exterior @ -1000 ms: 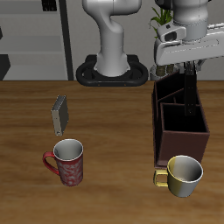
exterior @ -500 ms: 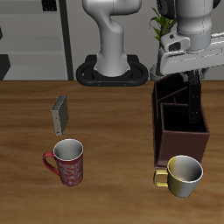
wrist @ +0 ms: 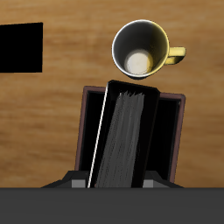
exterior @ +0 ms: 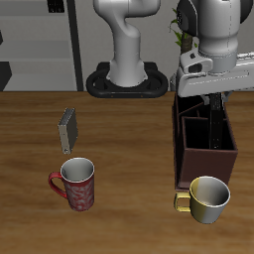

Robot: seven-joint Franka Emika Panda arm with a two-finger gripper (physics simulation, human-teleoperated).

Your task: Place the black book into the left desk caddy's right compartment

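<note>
Nearest the table's front edge stands a yellow mug (exterior: 207,197); just behind it, the left desk caddy (exterior: 205,151). Above, the gripper (exterior: 215,100) pinches the black book (wrist: 129,136) upright, its lower end dipping inside the caddy.

Two books: one black book (exterior: 217,117), one grey book (exterior: 67,129). Two mugs: one red mug (exterior: 75,183), one yellow mug (exterior: 207,197). One caddy (exterior: 203,155).
</note>
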